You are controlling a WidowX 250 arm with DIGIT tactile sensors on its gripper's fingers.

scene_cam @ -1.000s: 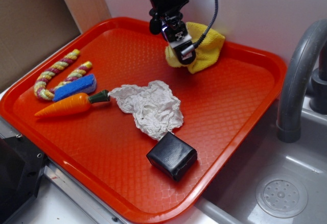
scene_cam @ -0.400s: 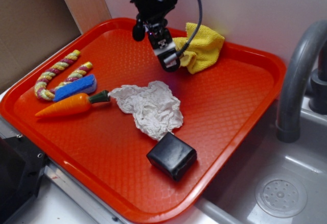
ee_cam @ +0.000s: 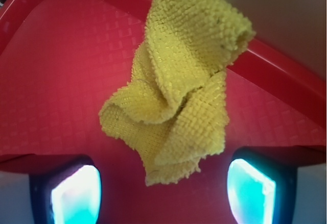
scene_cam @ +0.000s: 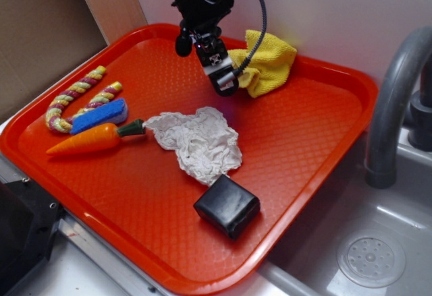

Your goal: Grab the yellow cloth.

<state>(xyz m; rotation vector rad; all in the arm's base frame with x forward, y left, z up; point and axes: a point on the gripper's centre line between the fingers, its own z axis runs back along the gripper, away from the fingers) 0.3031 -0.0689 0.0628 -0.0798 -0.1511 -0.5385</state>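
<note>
The yellow cloth [scene_cam: 268, 61] lies bunched at the back of the red tray [scene_cam: 317, 141], its far end resting against the tray's rim. From the wrist view, the cloth [ee_cam: 179, 81] fills the middle, with its near corner hanging just ahead of the gap between my fingers. My gripper [scene_cam: 223, 80] hovers at the near edge of the cloth, open, with nothing held. Both fingertips [ee_cam: 76, 196] glow cyan at the bottom corners, wide apart.
A white crumpled wad [scene_cam: 199, 141] lies mid-tray with a black block [scene_cam: 227, 205] in front of it. A toy carrot [scene_cam: 91, 138], a blue block [scene_cam: 99, 115] and a striped rope [scene_cam: 74, 96] sit at the left. A grey tap [scene_cam: 395, 100] and a sink [scene_cam: 364, 255] stand at the right.
My gripper has moved slightly left, and now hovers at the cloth's near edge. Since 0.4 s ago it has barely shifted.
</note>
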